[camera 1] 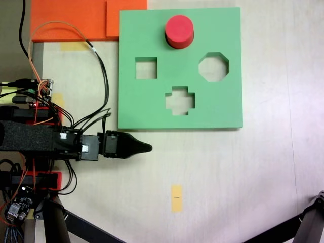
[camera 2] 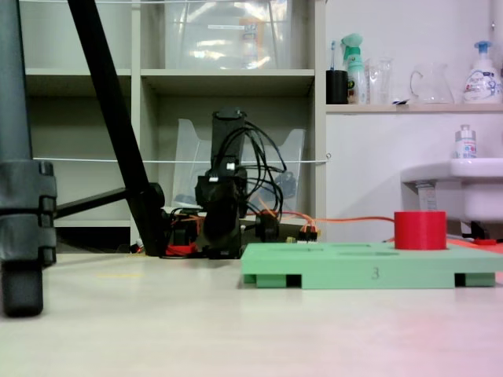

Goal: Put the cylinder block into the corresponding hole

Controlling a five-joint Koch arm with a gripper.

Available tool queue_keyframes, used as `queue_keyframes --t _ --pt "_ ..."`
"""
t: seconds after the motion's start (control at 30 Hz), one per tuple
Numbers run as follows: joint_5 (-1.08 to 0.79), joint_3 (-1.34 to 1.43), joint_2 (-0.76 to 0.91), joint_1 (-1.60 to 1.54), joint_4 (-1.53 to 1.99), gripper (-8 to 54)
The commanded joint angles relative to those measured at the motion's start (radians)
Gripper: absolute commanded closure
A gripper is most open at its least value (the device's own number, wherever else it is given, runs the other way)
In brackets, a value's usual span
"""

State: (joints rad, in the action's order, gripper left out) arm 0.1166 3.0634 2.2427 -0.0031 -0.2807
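The red cylinder block [camera 1: 179, 31] [camera 2: 420, 230] stands upright at the far middle of the green foam board [camera 1: 152, 106] [camera 2: 346, 267], its flat top well above the board's surface. It covers the spot under it, so the corresponding hole is hidden. A square cutout [camera 1: 146, 68], a cross cutout [camera 1: 179, 99] and an octagonal cutout [camera 1: 213, 66] lie bare. My gripper [camera 1: 145, 148] [camera 2: 219, 232] rests low beside the board's near left corner. It points right in a fixed view and is shut to one black tip, holding nothing.
An orange foam sheet [camera 1: 71, 17] lies at the top left, touching the board's corner. Cables and the arm's base [camera 1: 35, 116] crowd the left edge. A yellow tape mark [camera 1: 176, 197] sits on the table. Tripod legs [camera 1: 309, 223] [camera 2: 23, 196] stand at the near edge.
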Motion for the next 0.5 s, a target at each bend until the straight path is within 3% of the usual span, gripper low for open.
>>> queue_keyframes --t 0.0,0.1,0.47 --pt "0.002 0.067 0.061 -0.006 0.078 9.9" --pt "0.003 0.069 0.052 -0.011 0.238 10.5" --pt "0.003 0.069 0.054 -0.011 0.239 10.6"
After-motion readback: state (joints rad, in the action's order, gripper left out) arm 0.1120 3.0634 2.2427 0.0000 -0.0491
